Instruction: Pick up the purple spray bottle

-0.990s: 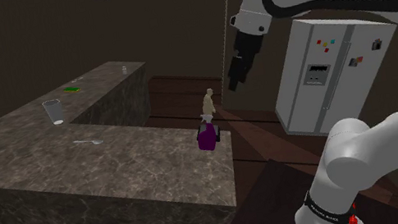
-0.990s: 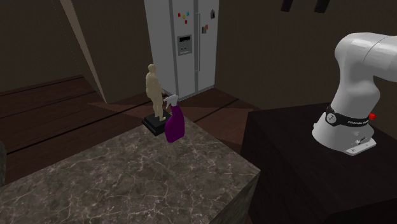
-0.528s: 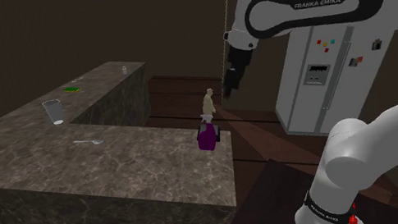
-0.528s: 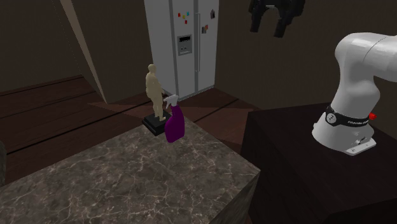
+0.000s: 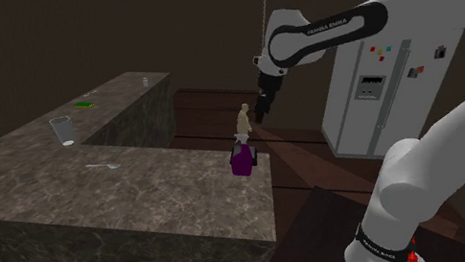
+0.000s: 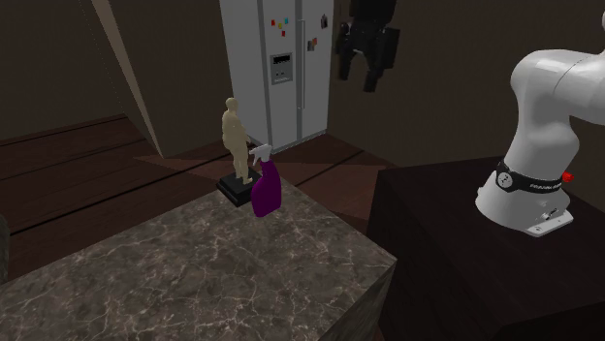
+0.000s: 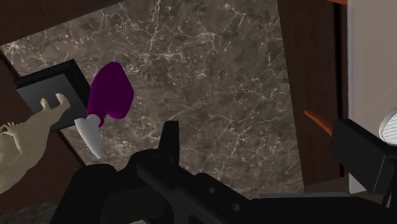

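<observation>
The purple spray bottle (image 5: 241,161) with a white trigger head stands at the far corner of the marble counter's end, touching the black base of a tan statue (image 5: 244,121). My gripper (image 5: 262,105) hangs well above and beyond them, open with nothing between its fingers. The second exterior view has the gripper (image 6: 357,77) high up before the fridge, to the right of and far above the bottle (image 6: 267,189) and statue (image 6: 233,136). From the wrist, the bottle (image 7: 109,92) lies beyond one black finger (image 7: 168,137), beside the statue's base (image 7: 51,95).
A grey fridge (image 5: 373,82) stands behind the counter's end. A glass (image 5: 62,130), a spoon (image 5: 102,164) and a green item (image 5: 83,104) sit further along the counter. The dark stand (image 6: 456,252) is beside the counter corner.
The arm has swung toward the shoulder view's left and lower, nearer the statue and bottle. In the second exterior view the gripper came in from the top and moved left. The bottle stayed put.
</observation>
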